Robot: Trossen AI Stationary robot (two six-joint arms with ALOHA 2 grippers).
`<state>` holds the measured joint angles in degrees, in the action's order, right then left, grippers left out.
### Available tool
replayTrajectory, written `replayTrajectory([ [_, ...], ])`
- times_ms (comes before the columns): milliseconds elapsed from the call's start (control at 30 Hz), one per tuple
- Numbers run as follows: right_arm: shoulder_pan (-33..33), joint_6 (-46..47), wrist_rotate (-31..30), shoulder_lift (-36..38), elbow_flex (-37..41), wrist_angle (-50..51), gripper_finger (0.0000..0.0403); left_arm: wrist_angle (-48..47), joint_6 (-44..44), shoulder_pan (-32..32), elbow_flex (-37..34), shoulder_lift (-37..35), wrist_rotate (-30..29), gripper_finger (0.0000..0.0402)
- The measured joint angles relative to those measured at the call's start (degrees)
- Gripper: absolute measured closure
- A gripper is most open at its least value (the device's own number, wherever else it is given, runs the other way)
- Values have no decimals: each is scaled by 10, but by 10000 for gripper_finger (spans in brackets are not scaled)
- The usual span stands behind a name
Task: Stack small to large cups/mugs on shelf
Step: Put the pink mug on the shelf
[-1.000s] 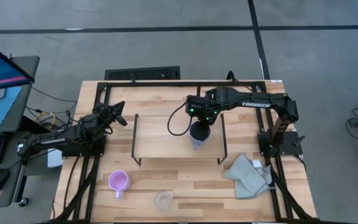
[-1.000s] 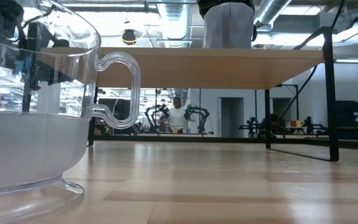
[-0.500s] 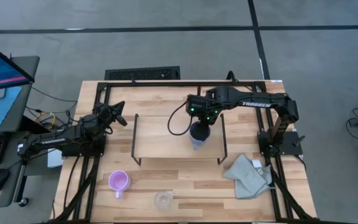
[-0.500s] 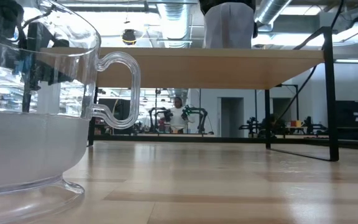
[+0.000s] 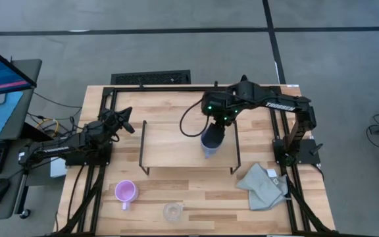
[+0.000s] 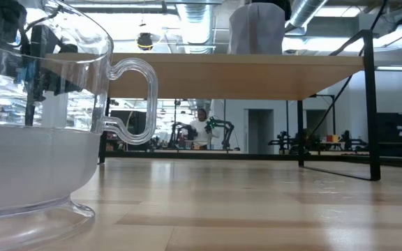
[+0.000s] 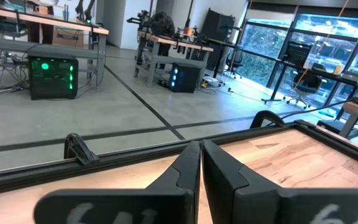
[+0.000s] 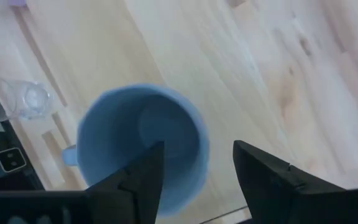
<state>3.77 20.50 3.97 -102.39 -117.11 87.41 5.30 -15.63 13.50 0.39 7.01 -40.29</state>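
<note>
From above, the right arm has risen a little since a moment ago, but the blue mug is still partly hidden under the right pincer. The mug stands upright on the right part of the shelf. Three vessels can be counted: that blue mug, a pink mug on the counter in front of the shelf's left end, and a clear glass cup near the front edge. One grey-green cloth lies at the front right. The left pincer waits at the left side, beside the shelf.

From counter height, the glass cup fills the left of the picture, and the blue mug stands on the shelf top; the dark pincer that covered its rim earlier has lifted to the top edge of the picture. A person stands far back in the room.

In the left wrist view, the left pincer has its fingers pressed together.

In the right wrist view, the right pincer is spread apart and holds nothing, with the blue mug below it on the shelf and the glass cup farther off.
</note>
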Motion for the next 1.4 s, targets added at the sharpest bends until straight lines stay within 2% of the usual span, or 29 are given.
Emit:
replayTrajectory([
  [200, 0, -12, -39, 0, -33, 27, 211, 0, 0, 0, 0, 0, 0, 395],
  [333, 0, -38, -75, 0, -58, 27, 241, 0, 0, 0, 0, 0, 0, 395],
  [667, 1, -72, -140, 0, -128, 26, 389, 0, 0, 0, 0, 0, 0, 395],
  [900, -15, -75, -228, 29, -132, 26, 382, 0, 0, 0, 0, 0, 0, 395],
  [1100, -32, -46, -293, 122, -116, 25, 398, 0, 1, 0, 0, 0, 0, 395],
  [1233, -61, -16, -361, 191, -75, 19, 389, 0, 1, 0, 0, 0, 0, 395],
  [1400, -83, 1, -388, 264, 28, -13, 396, 0, -14, 0, 0, 0, 0, 395],
])
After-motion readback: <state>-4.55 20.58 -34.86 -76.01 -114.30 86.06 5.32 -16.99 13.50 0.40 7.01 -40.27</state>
